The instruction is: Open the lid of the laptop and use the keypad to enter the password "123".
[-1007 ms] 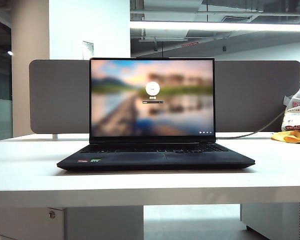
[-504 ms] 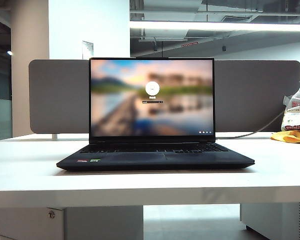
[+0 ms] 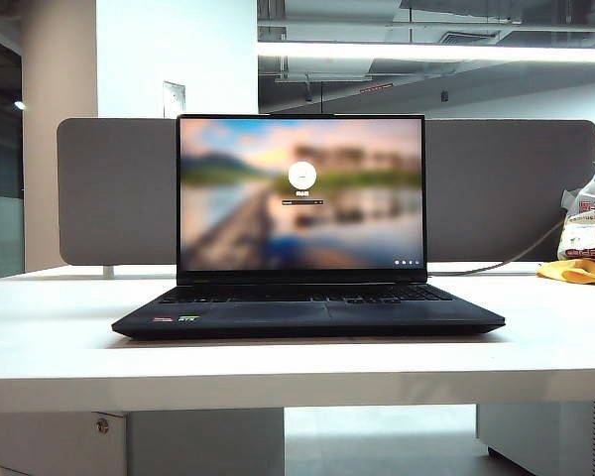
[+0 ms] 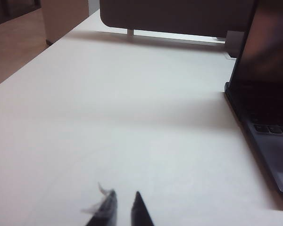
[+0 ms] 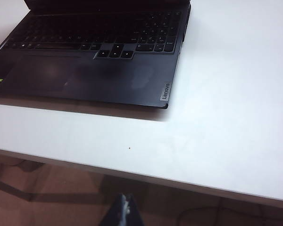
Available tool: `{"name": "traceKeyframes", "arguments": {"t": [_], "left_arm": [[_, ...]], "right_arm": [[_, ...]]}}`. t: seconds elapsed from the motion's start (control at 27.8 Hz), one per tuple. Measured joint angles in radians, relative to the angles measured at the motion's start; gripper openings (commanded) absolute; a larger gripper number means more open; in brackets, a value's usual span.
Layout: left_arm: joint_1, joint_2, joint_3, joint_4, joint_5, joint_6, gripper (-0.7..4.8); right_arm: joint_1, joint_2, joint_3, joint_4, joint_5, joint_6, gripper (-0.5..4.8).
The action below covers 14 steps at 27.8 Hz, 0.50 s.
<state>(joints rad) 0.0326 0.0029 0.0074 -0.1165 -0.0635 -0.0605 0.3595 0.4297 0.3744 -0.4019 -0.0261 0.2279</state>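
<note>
The black laptop (image 3: 307, 315) sits in the middle of the white table (image 3: 59, 337) with its lid (image 3: 300, 193) raised upright, the screen showing a blurred login picture. Its keypad (image 5: 162, 35) is at the right end of the keyboard. Neither gripper appears in the exterior view. My left gripper (image 4: 125, 194) hovers over bare table off the laptop's (image 4: 269, 141) left side, tips slightly apart with nothing between them. My right gripper (image 5: 126, 197) is shut and empty, off the table's front edge, short of the laptop's (image 5: 85, 75) front right corner.
A wide grey partition board (image 3: 119, 188) stands behind the laptop. A plastic bag (image 3: 587, 218) and something yellow (image 3: 575, 271) lie at the table's far right. A cable (image 3: 506, 263) runs from there toward the laptop.
</note>
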Motion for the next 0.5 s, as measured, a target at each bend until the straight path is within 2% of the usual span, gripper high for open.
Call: {"name": "traceKeyframes", "arguments": {"t": [0.11,0.22,0.43,0.5], "left_arm": [[0.000,0.000,0.000,0.000,0.000,0.000,0.49],[0.000,0.000,0.000,0.000,0.000,0.000,0.49],[0.000,0.000,0.000,0.000,0.000,0.000,0.49],[0.000,0.000,0.000,0.000,0.000,0.000,0.49]], "right_arm": [[-0.018,-0.007,-0.001,-0.001,0.011,-0.078,-0.05],[-0.118,-0.068,-0.014,0.014,0.024,-0.164,-0.05],[-0.325,-0.183,-0.129,0.240,0.048,-0.141,-0.05],[-0.362,-0.218,-0.177,0.306,0.053,-0.122,-0.05]]}}
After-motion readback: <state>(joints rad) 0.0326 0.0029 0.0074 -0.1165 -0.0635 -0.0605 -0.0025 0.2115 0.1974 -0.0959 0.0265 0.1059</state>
